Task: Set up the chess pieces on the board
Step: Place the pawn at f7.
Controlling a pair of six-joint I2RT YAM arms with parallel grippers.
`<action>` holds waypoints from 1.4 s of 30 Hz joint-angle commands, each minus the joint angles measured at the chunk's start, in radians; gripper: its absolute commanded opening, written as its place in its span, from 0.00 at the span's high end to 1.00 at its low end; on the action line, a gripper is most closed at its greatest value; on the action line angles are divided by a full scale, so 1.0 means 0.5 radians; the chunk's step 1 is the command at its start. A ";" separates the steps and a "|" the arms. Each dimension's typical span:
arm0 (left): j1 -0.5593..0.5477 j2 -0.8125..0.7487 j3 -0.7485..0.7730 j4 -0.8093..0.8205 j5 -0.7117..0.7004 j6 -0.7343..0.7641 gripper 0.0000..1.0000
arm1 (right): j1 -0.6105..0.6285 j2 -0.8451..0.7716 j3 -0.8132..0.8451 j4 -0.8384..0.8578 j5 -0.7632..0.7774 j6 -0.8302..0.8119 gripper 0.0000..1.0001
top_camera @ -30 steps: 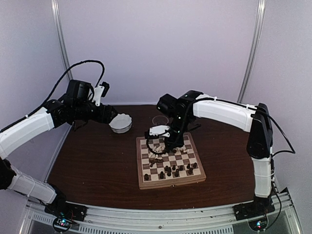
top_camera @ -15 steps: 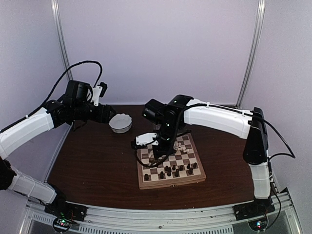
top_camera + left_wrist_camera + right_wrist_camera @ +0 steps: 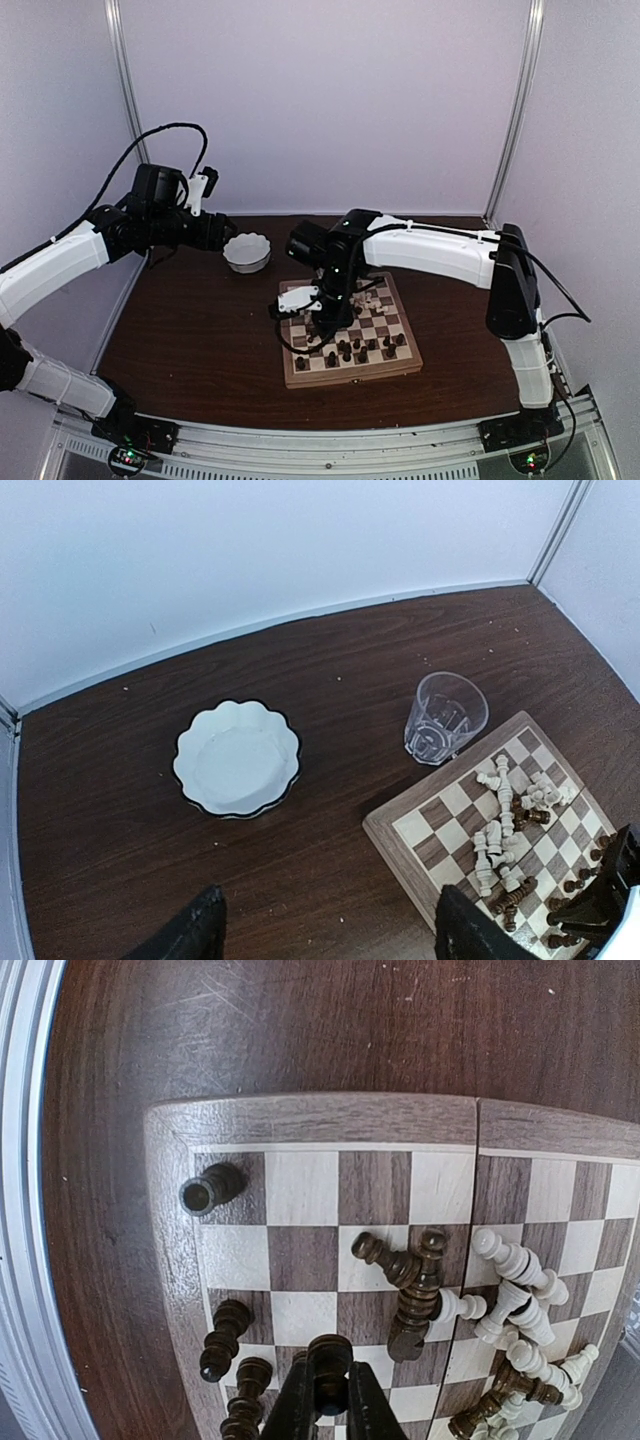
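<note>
Only the right wrist view shows the right gripper [image 3: 330, 1385] pinching a dark brown turned chess piece [image 3: 328, 1352] above the near-left corner of the light-wood checkered board [image 3: 300, 1120]. Only the left wrist view shows the left gripper [image 3: 325, 935] spread wide, empty, and a clear glass tumbler [image 3: 447, 718] beside the board's far edge. The board lies right of centre on the dark brown bench [image 3: 180, 330], with cream pieces [image 3: 503, 800] toppled on its far squares.

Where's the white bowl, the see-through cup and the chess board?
white bowl [image 3: 238, 762]: left wrist view, its bare inside.
see-through cup [image 3: 446, 720]: left wrist view, its side wall.
chess board [image 3: 310, 1118]: right wrist view, its wooden rim.
</note>
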 commanded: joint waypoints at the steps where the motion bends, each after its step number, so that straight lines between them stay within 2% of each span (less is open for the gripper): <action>1: 0.025 -0.051 -0.014 0.087 0.009 -0.023 0.28 | 0.015 0.014 -0.050 -0.001 0.048 0.002 0.96; 34: 0.040 -0.056 -0.014 0.088 0.032 -0.032 0.28 | 0.038 0.114 -0.151 0.054 0.017 0.022 0.95; 42: 0.043 -0.052 -0.014 0.087 0.032 -0.036 0.28 | 0.038 0.129 -0.143 0.063 0.022 0.025 0.92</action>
